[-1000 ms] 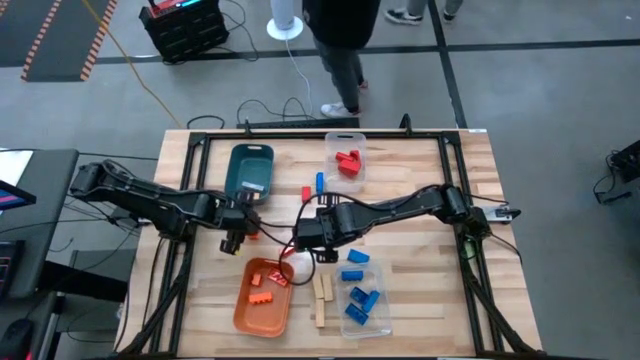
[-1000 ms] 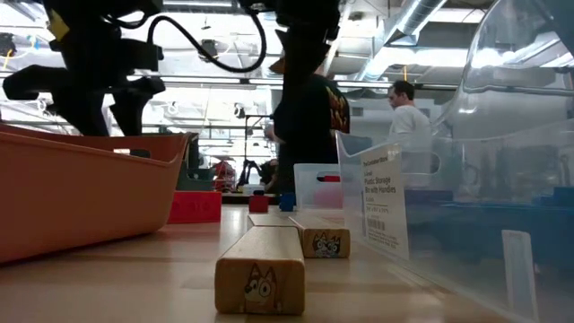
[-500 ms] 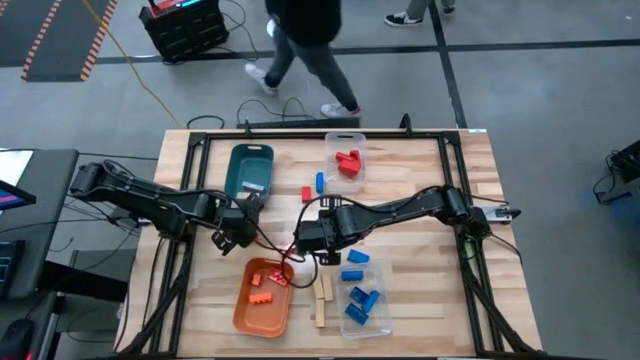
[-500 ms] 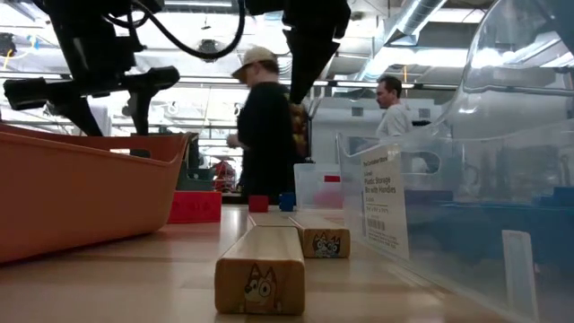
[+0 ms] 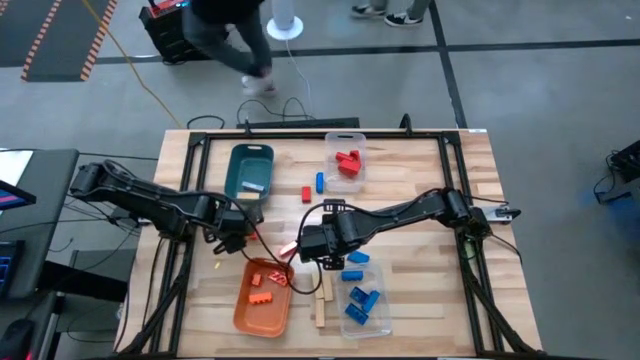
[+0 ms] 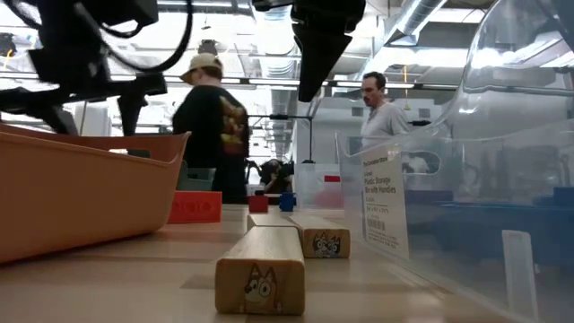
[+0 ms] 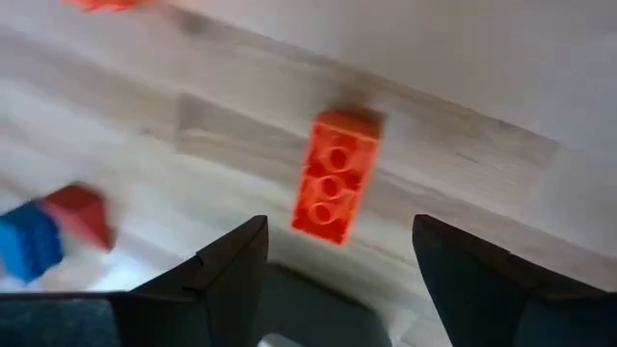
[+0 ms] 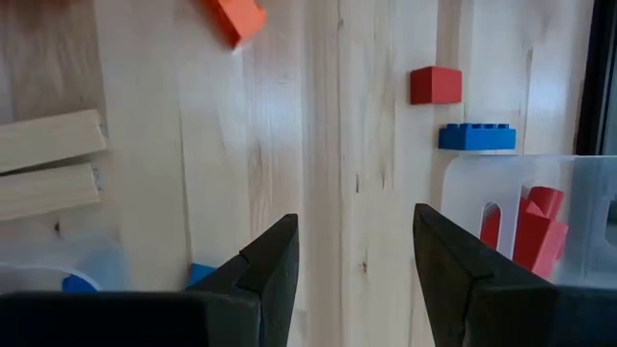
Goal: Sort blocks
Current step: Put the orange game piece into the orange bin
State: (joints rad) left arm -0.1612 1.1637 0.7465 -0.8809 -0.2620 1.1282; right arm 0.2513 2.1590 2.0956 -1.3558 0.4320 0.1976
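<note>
An orange brick [image 7: 333, 178] lies studs-up on the table, just ahead of my open left gripper [image 7: 339, 249], which holds nothing. In the high view this brick [image 5: 285, 247] sits between my left gripper [image 5: 232, 240] and my right gripper [image 5: 316, 252]. My right gripper [image 8: 355, 224] hangs open over bare wood, also holding nothing. Three wooden blocks [image 5: 322, 293] lie flat near the front edge. A red block [image 8: 434, 85] and a blue block [image 8: 477, 137] rest on the table toward the far side. Two blue blocks [image 5: 355, 265] lie right of my right gripper.
An orange tray [image 5: 245, 312] with orange bricks stands front left, and a teal tray [image 5: 250, 170] stands at the back. A clear bin [image 5: 345, 143] at the back holds red blocks. Another clear bin [image 5: 362, 320] at the front holds blue ones. People [image 6: 211, 126] stand beyond the far edge.
My left gripper has rolled about its own pointing line while staying in place over the table. A person behind the table has walked toward the left.
</note>
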